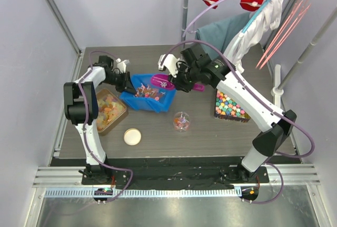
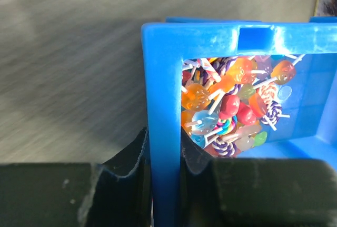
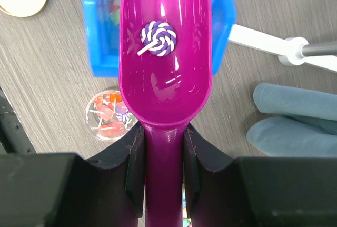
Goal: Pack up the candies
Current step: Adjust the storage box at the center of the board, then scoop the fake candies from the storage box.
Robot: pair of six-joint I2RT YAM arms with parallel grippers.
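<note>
The candies (image 2: 231, 106) are tiny lollipops, red, orange, blue and purple-swirled, heaped in a blue bin (image 1: 138, 102). My left gripper (image 2: 164, 153) is shut on the blue bin's left wall (image 2: 163, 106); from above it (image 1: 126, 82) sits at the bin's left rim. My right gripper (image 3: 164, 148) is shut on the handle of a magenta scoop (image 3: 166, 79), held over the bin (image 3: 97, 53). One purple-and-white swirl candy (image 3: 158, 37) lies in the scoop's bowl. A small clear round tub (image 3: 108, 114) with a few candies stands below on the table, also seen from above (image 1: 181, 121).
A round white lid (image 1: 132, 136) lies in front of the bin. A tray of orange-yellow pieces (image 1: 108, 110) is at the left, a box of bright star-shaped candies (image 1: 230, 106) at the right. Clothes (image 1: 247, 27) hang on a rack behind; grey-blue cloth (image 3: 295, 116) hangs there too.
</note>
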